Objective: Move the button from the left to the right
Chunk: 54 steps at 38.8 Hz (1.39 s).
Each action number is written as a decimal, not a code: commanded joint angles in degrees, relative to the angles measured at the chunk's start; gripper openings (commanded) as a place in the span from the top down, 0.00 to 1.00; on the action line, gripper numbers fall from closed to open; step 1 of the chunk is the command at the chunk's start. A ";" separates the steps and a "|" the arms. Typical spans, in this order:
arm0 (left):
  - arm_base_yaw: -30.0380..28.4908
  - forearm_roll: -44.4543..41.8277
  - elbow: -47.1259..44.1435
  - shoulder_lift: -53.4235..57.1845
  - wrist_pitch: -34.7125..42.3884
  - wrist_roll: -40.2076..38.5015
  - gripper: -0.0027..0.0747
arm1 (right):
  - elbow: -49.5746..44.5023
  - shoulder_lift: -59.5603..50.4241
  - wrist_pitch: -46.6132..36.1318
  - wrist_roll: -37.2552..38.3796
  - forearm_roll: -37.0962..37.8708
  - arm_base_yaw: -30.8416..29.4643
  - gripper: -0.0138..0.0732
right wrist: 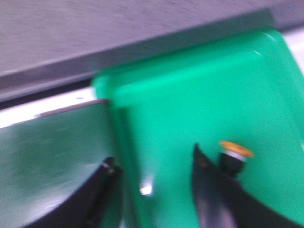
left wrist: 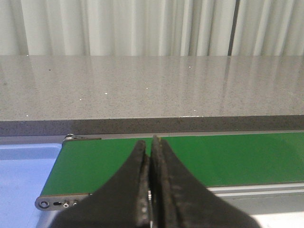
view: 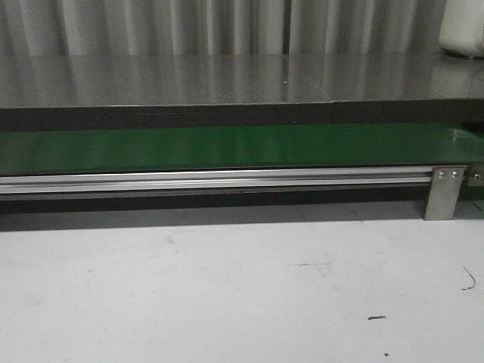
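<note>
- Now: left claw (left wrist: 150, 187) pressed together, empty, over green belt (left wrist: 228, 159).
- Right claw (right wrist: 154, 190) spread apart over green tray (right wrist: 199, 99).
- Button (right wrist: 233, 156) upright in tray, just beside one finger (right wrist: 213, 190).

Speckled grey stone-like countertop (left wrist: 142, 90): polished, reflective. Green conveyor belt (view: 227, 147): smooth, slight sheen. Silver aluminium rail (view: 212, 180): brushed metal. Bright green plastic tray (right wrist: 199, 109): glossy. White tabletop (view: 227, 295): matt, scuffed. Black gripper fingers (left wrist: 164, 190): matt, rough-edged.
</note>
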State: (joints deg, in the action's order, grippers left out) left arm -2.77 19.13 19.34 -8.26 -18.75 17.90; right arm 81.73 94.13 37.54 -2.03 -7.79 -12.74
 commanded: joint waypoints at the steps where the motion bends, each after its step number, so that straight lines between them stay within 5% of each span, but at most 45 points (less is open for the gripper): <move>1: 0.45 1.05 1.35 -0.54 4.28 -0.65 0.99 | 1.70 -4.98 -1.43 -0.60 0.11 2.77 0.70; 7: 0.45 1.05 1.35 -0.54 4.28 -0.65 0.99 | 1.52 -8.31 1.86 -1.80 0.11 6.64 0.93; 15: 0.45 1.05 1.35 -0.54 4.28 -0.65 0.99 | -8.43 -17.49 -2.48 -4.00 0.11 11.63 0.92; 34: 0.45 1.05 1.35 -0.54 4.28 -0.65 0.99 | -53.29 -57.87 -29.80 -5.10 0.11 19.09 0.92; 43: 0.45 1.05 1.35 -0.54 4.28 -0.65 0.99 | -60.74 -74.79 -31.00 -5.05 0.11 19.09 0.92; 54: 0.45 1.05 1.35 -0.54 4.28 -0.65 0.99 | -61.47 -79.76 -29.44 -5.05 0.11 19.09 0.92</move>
State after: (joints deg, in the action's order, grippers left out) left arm -2.77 19.13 19.34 -8.26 -18.75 17.90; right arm 18.86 14.05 12.00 -6.73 -7.79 6.40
